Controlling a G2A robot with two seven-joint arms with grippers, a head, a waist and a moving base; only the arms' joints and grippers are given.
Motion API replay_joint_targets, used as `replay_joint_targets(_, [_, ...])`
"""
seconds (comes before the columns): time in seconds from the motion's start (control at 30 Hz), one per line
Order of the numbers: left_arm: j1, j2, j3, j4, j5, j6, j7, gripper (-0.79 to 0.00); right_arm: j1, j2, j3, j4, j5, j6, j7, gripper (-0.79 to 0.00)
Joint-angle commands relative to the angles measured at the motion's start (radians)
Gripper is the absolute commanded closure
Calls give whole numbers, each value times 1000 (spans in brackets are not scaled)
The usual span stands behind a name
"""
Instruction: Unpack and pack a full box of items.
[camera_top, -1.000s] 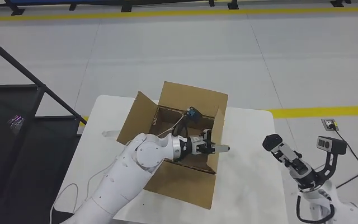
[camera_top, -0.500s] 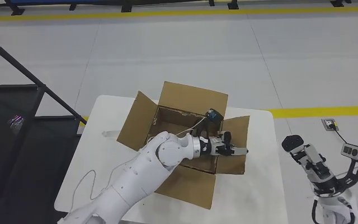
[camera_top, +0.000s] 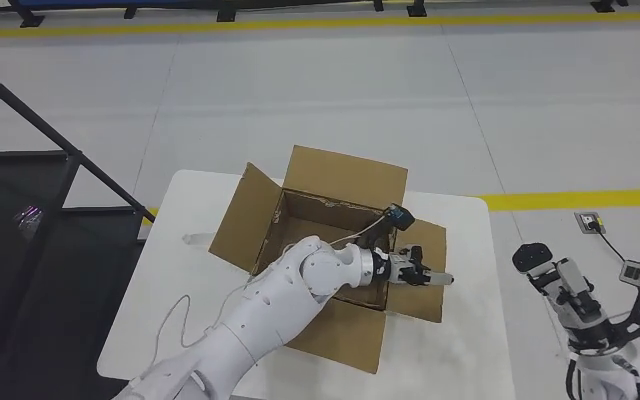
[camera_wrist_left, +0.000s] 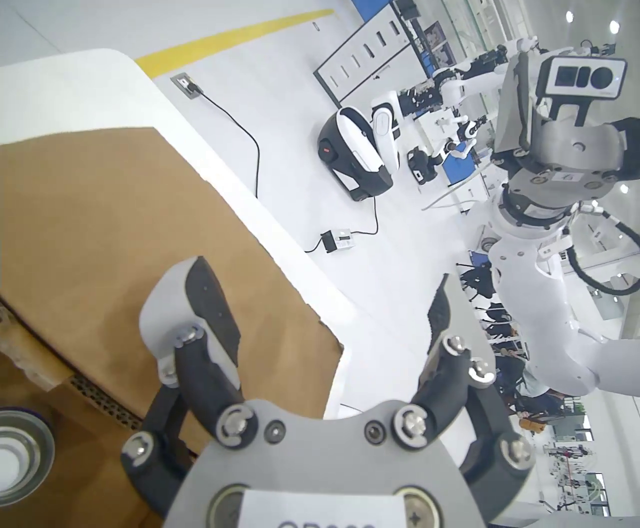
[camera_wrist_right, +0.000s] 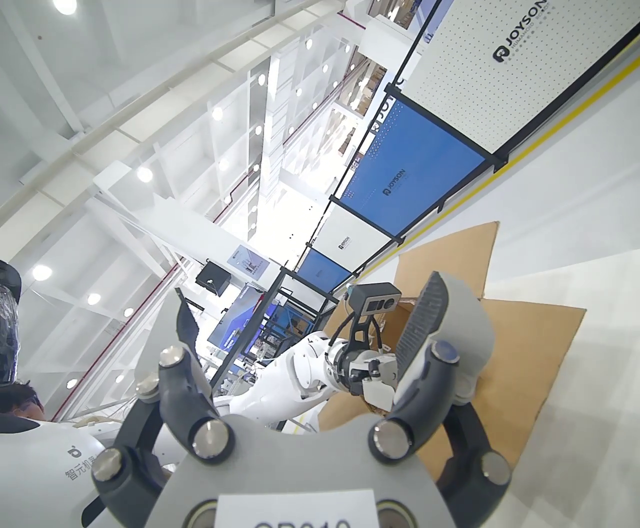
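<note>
The open cardboard box (camera_top: 335, 335) sits mid-table on the white table (camera_top: 455, 345). Its right flap (camera_top: 428, 300) lies folded outward and nearly flat. My left gripper (camera_top: 438, 279) hovers just over that flap, reaching across the box, open and empty. In the left wrist view the left gripper (camera_wrist_left: 325, 320) spans the flap's (camera_wrist_left: 125, 225) outer corner, and the round metal rim of a can (camera_wrist_left: 15, 450) shows inside the box. My right gripper (camera_top: 535, 260) is held up beyond the table's right edge, open and empty; its wrist view has the right gripper (camera_wrist_right: 310, 320) facing the box (camera_wrist_right: 525, 340).
The box's back flap (camera_top: 345, 175) and left flap (camera_top: 240, 210) stand open. A thin white cable (camera_top: 170, 320) trails over the table's left part. A black rack (camera_top: 40, 260) stands left of the table. Bare tabletop lies right of the box.
My left gripper has swept to the right, and the box's right flap has gone from upright to folded out flat. The right arm has drawn back to the right, away from the table.
</note>
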Motion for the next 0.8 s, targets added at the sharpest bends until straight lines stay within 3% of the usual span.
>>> replay_joint_targets(0.0, [-3, -6, -3, 19, -3, -6, -5, -785, 1, -1, 0, -8, -5, -1, -27, -785])
replay_joint_targets(0.23, [0, -8, -53, 8, -42, -58, 10, -785, 20, -1, -1, -26, -74, -54, -70, -785])
replay_joint_targets(0.43, [17, 35, -158, -81, -12, -84, 26, -785, 54, 3, -8, -58, -171, -30, -94, -785])
replay_joint_targets(0.6, [94, 105, -317, -249, 48, -60, 18, -785, 103, 7, -45, -111, -283, 1, -85, -785])
replay_joint_targets(0.77, [271, 183, -536, -545, 142, 9, -8, -785, 186, 15, -124, -154, -442, 36, -22, -785])
